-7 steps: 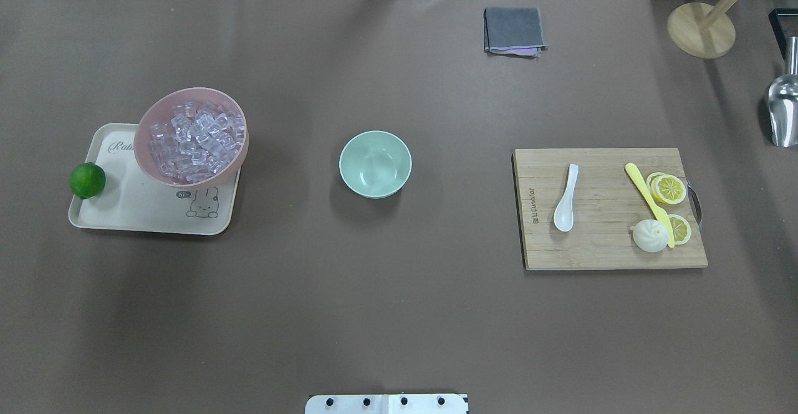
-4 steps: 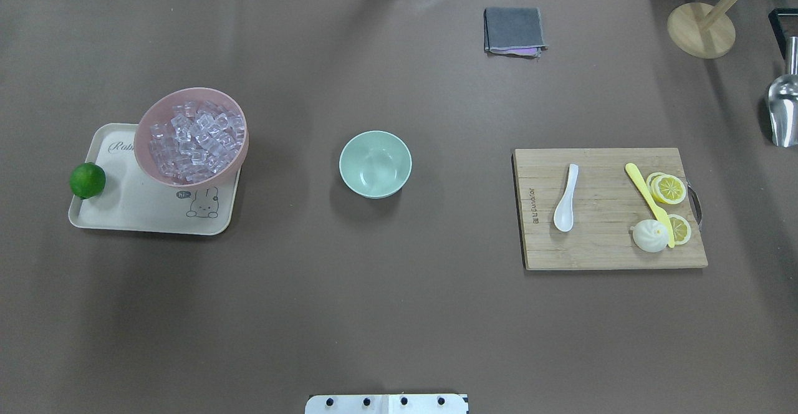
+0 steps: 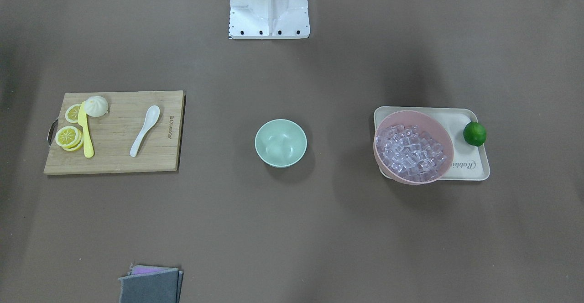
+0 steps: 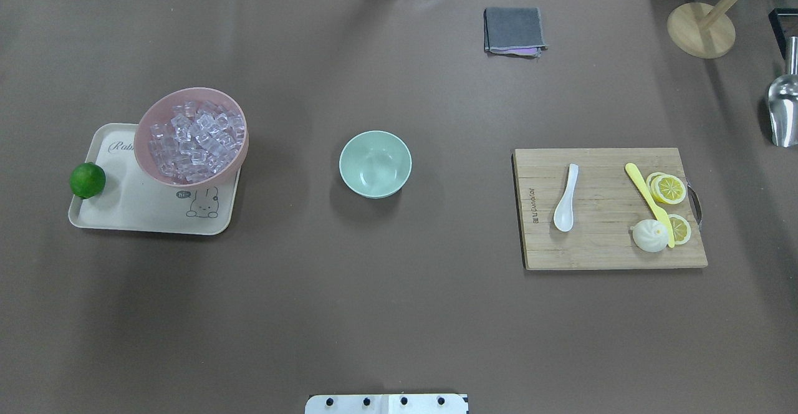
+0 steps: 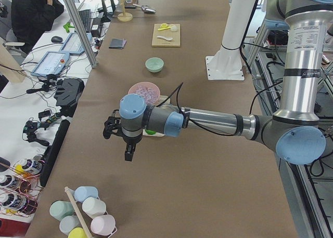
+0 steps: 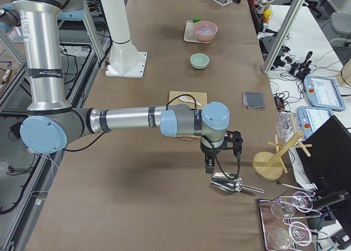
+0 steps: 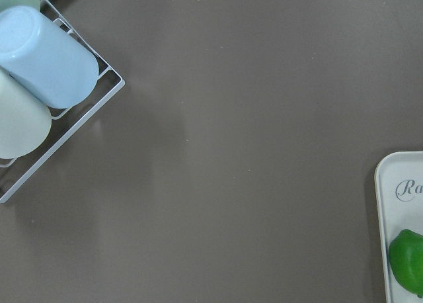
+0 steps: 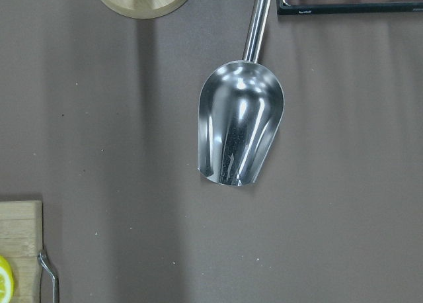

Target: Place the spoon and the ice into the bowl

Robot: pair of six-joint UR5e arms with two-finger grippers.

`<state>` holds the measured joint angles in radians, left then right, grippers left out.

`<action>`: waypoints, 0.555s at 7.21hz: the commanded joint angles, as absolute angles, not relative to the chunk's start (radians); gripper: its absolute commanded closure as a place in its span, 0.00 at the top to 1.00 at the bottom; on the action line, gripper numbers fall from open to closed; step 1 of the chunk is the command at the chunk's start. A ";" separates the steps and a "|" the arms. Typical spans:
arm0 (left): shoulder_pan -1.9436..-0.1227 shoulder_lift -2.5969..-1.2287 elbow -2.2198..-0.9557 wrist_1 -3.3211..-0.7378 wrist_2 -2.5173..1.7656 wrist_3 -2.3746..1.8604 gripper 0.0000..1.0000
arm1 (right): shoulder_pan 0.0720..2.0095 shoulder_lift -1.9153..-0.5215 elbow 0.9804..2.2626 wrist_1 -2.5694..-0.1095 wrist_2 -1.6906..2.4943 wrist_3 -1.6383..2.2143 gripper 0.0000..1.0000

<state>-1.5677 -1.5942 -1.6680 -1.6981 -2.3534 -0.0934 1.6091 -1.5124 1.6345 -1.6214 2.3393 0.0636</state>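
The white spoon (image 4: pixel 565 199) lies on a wooden cutting board (image 4: pixel 605 239) on the right half of the table; it also shows in the front view (image 3: pixel 145 130). The mint-green bowl (image 4: pixel 374 163) stands empty at the table's middle. The ice (image 4: pixel 193 139) fills a pink bowl (image 4: pixel 191 91) on a cream tray (image 4: pixel 131 214) at the left. My left gripper (image 5: pixel 127 155) hangs beyond the tray's outer end. My right gripper (image 6: pixel 210 166) hangs over a metal scoop (image 8: pixel 241 131). I cannot tell whether either gripper is open or shut.
A yellow knife (image 4: pixel 648 203), lemon slices (image 4: pixel 668 188) and a white bun (image 4: pixel 649 236) share the board. A lime (image 4: pixel 87 180) sits on the tray. A grey cloth (image 4: pixel 514 30) and a mug tree base (image 4: pixel 701 30) are at the far side. A cup rack (image 7: pixel 46 58) is off to one side of the left wrist.
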 commanded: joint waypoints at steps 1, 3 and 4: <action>-1.568 -1.597 -1.670 -1.698 -2.355 -0.095 0.99 | 1.609 -1.514 1.635 -1.621 2.341 0.066 1.00; -1.566 -1.598 -1.667 -1.698 -2.355 -0.095 0.99 | 1.609 -1.516 1.635 -1.621 2.342 0.067 1.00; -1.566 -1.600 -1.667 -1.698 -2.353 -0.094 0.99 | 1.609 -1.516 1.635 -1.621 2.342 0.067 1.00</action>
